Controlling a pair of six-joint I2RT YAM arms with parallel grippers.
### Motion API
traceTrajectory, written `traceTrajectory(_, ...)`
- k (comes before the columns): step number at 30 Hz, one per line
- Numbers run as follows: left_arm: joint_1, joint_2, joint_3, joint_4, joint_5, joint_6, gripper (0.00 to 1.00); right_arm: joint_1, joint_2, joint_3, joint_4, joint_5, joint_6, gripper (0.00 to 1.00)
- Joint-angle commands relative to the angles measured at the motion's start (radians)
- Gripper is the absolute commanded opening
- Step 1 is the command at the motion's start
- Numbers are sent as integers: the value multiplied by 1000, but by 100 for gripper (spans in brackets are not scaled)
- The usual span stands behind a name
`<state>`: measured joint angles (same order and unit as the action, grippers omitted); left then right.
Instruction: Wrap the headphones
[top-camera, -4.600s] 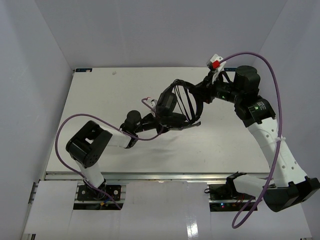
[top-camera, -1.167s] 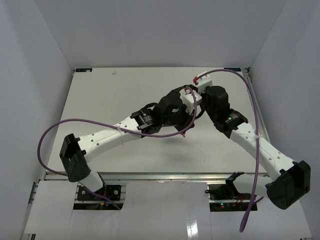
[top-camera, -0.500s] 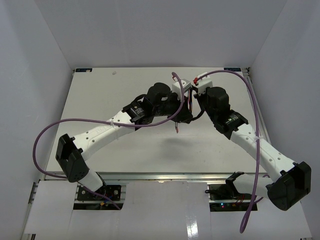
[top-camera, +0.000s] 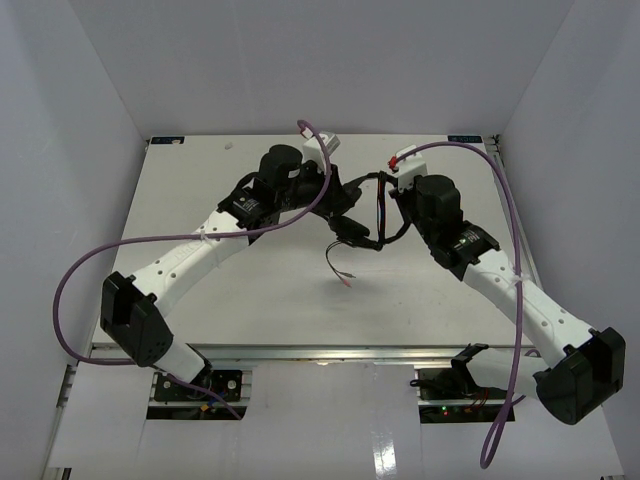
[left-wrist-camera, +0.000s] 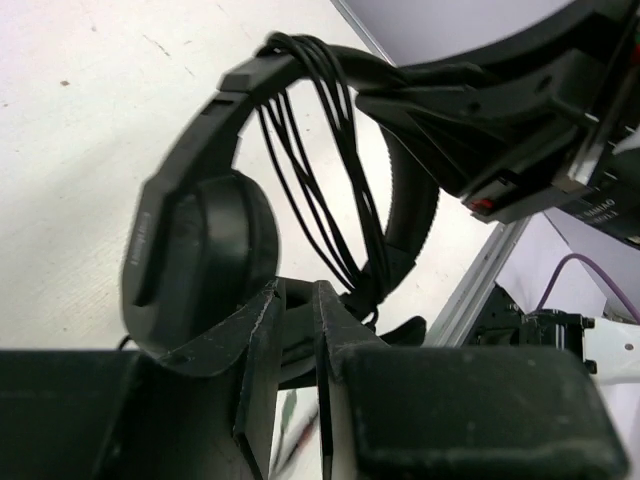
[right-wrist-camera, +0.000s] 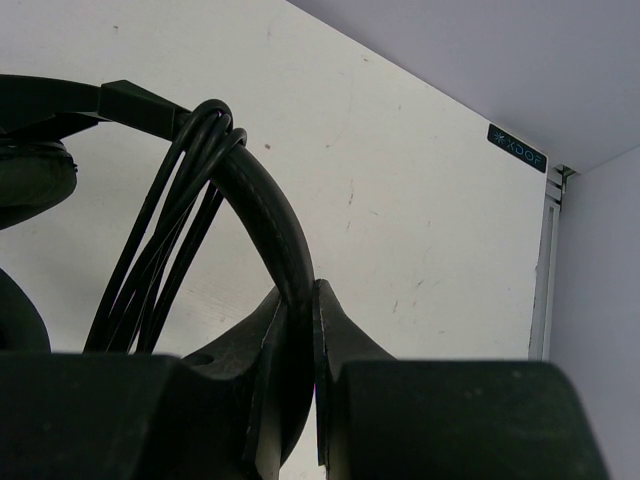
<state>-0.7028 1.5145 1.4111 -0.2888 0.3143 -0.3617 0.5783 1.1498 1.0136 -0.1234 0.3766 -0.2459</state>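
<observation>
Swung toward upper left with left gripper (left-wrist-camera: 298, 292), cannot tell whether spread; keep right gripper (right-wrist-camera: 300, 292) pinched on headphones (right-wrist-camera: 262, 205), cord (right-wrist-camera: 160, 240) taut.

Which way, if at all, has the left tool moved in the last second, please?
Yes: the left tool moved left and toward the table's far edge.

**Robot Test Cell in a Lab**

A white bench (top-camera: 200, 195) is boxed in by plain pale walls (top-camera: 320, 70) on the left, right and far sides. Two white robot arms, left arm (top-camera: 185, 260) and right arm (top-camera: 520, 300), are mounted by an aluminium rail (top-camera: 320, 352) along the near edge. They trail purple cables (top-camera: 110, 250). A small blue label (right-wrist-camera: 517, 148) marks the far right corner.
</observation>
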Motion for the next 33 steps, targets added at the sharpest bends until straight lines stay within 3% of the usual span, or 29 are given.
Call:
traceTrajectory(1,40,-12,46,20,51,-25,30,6,-41,-4,60,-10,14,8)
traceTrajectory(12,143,-16,82,6,80,-12,31,5,-51,-3,42,-47,31,8)
traceTrajectory(17,200,-141,-39,58,65,9,51,0,-36,11,-3,-109,64,8)
traceTrajectory(20,227,-254,-155,122,51,24,74,-11,4,14,-22,-172,100,8)
traceTrajectory(22,239,-329,-234,148,49,39,83,-18,39,22,-31,-229,125,8)
traceTrajectory(25,243,-465,-373,182,31,58,90,-38,139,58,-46,-332,173,8)
traceTrajectory(29,244,-634,-522,199,0,58,93,-54,326,125,-41,-473,202,8)
traceTrajectory(33,244,-798,-650,188,-17,58,93,-55,499,171,62,-467,181,8)
